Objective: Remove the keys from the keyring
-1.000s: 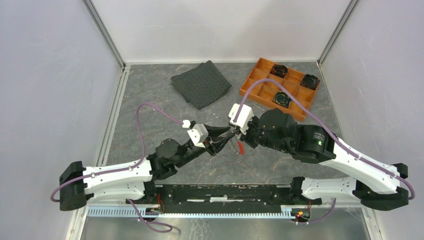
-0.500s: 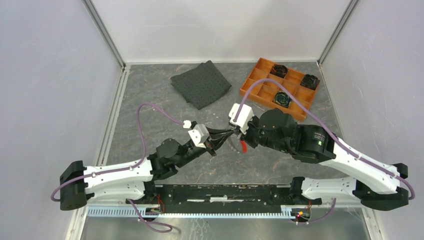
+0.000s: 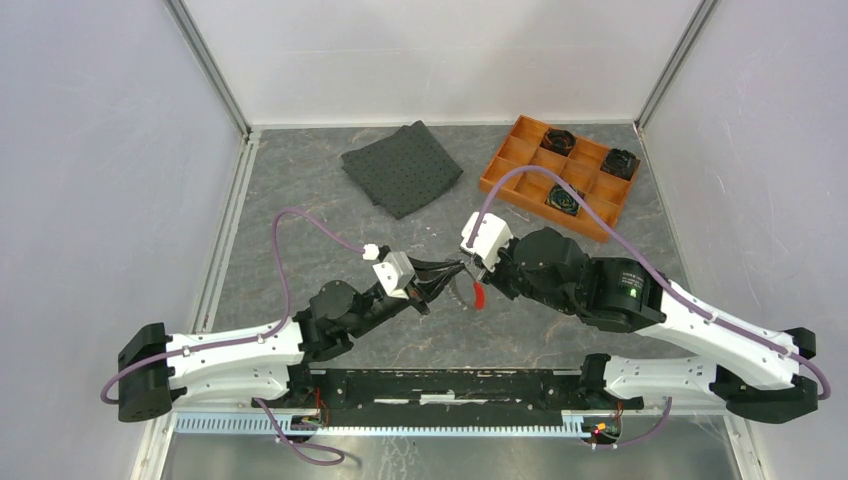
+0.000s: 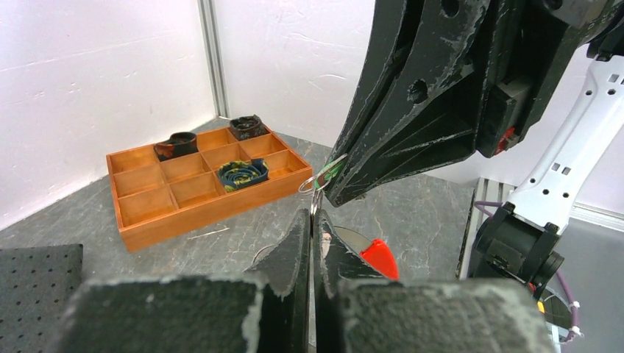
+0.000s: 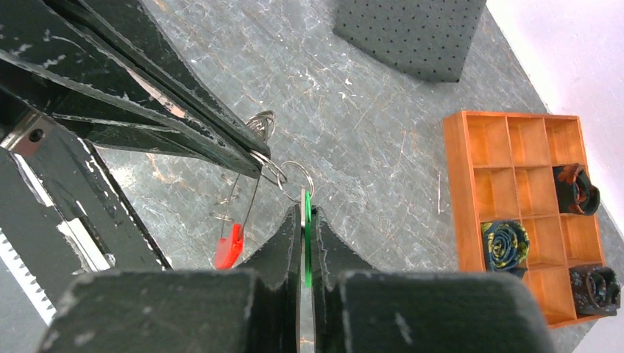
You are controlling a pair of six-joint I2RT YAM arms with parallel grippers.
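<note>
The two grippers meet tip to tip above the table's middle. My left gripper (image 3: 453, 269) (image 4: 314, 215) is shut on the thin wire keyring (image 4: 312, 188) (image 5: 293, 173), whose small loop sticks out just past its tips. Facing it, my right gripper (image 3: 470, 266) (image 5: 303, 213) is shut on the green key (image 5: 305, 200) (image 4: 333, 168), held edge-on between its fingers. The red key (image 3: 479, 296) (image 4: 380, 257) (image 5: 229, 245) hangs free below the ring, well above the table. In the right wrist view the left fingers (image 5: 184, 121) come in from the upper left.
An orange compartment tray (image 3: 520, 182) (image 4: 193, 209) (image 5: 460, 184) with dark rolled-up cloth pieces in three cells stands at the back right. A dark dotted cloth (image 3: 402, 168) (image 5: 410, 33) lies at the back centre. Purple cables loop over both arms.
My left gripper has closed from part open onto the keyring. The right gripper kept its hold on the green key, and shifted slightly.
</note>
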